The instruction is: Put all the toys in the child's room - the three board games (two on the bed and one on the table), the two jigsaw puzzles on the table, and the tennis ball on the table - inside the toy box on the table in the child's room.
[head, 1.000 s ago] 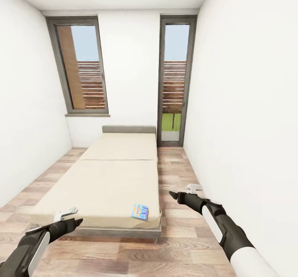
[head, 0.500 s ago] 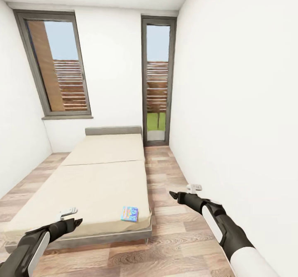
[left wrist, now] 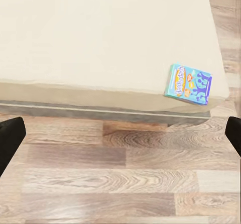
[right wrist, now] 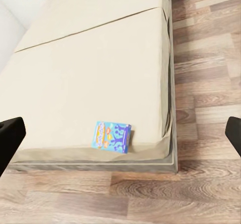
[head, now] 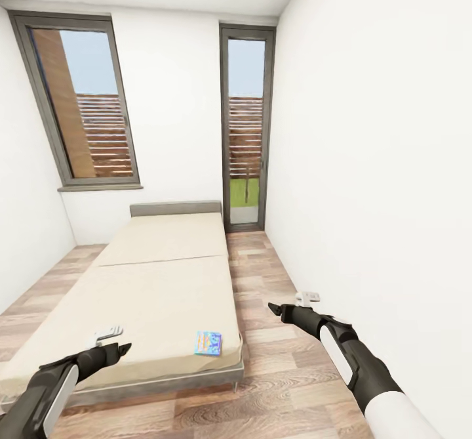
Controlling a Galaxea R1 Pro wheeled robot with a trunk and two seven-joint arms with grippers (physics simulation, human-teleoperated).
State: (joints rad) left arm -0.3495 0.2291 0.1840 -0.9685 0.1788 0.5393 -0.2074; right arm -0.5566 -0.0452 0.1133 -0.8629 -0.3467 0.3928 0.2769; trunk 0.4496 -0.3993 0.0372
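Game box (head: pixel 208 343) sits lower centre, between our hands (both spread, empty), about as near one gripper as the other.

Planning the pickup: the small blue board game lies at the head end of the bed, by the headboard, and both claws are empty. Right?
Not quite. The small blue board game lies at the foot end of the bed, near its corner, far from the headboard, as the head view shows. Both claws are indeed empty.

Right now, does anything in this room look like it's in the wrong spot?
Yes. A small blue board game lies alone on the bed, near its foot corner by the floor strip. Everything else looks tidy.
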